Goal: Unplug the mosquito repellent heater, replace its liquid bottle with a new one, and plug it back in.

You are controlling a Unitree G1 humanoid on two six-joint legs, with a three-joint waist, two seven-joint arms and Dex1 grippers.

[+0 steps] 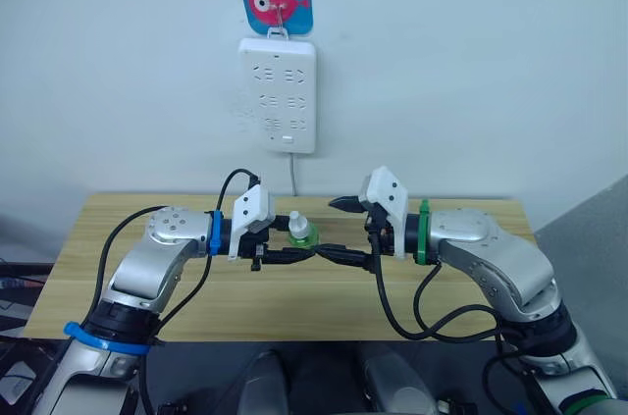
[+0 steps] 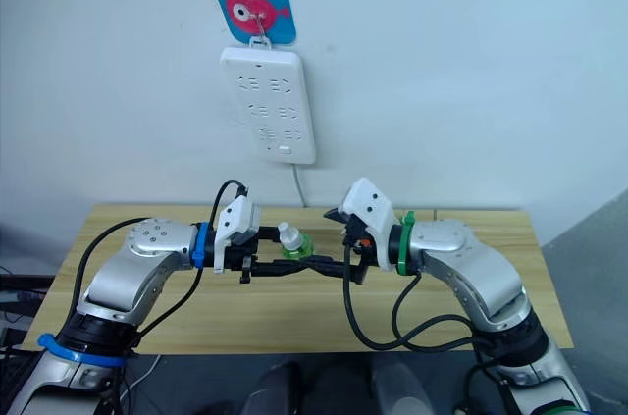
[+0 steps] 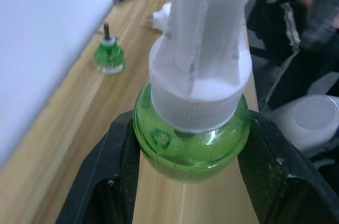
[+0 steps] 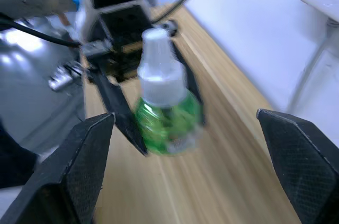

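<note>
Left gripper: clamps the capped green bottle above the desk middle.
Right gripper: spread wide, facing that bottle.
Left wrist view: capless wick bottle by desk's wall edge.

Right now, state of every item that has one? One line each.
New bottle: white cap on, upright, clamped between the left gripper's fingers.
Left gripper: shut on the new bottle, above the table.
Right gripper: open, fingers wide apart, facing the bottle.
Old bottle: capless, bare wick, standing on the table by the wall.
Power strip: hanging on the wall, sockets empty.
</note>
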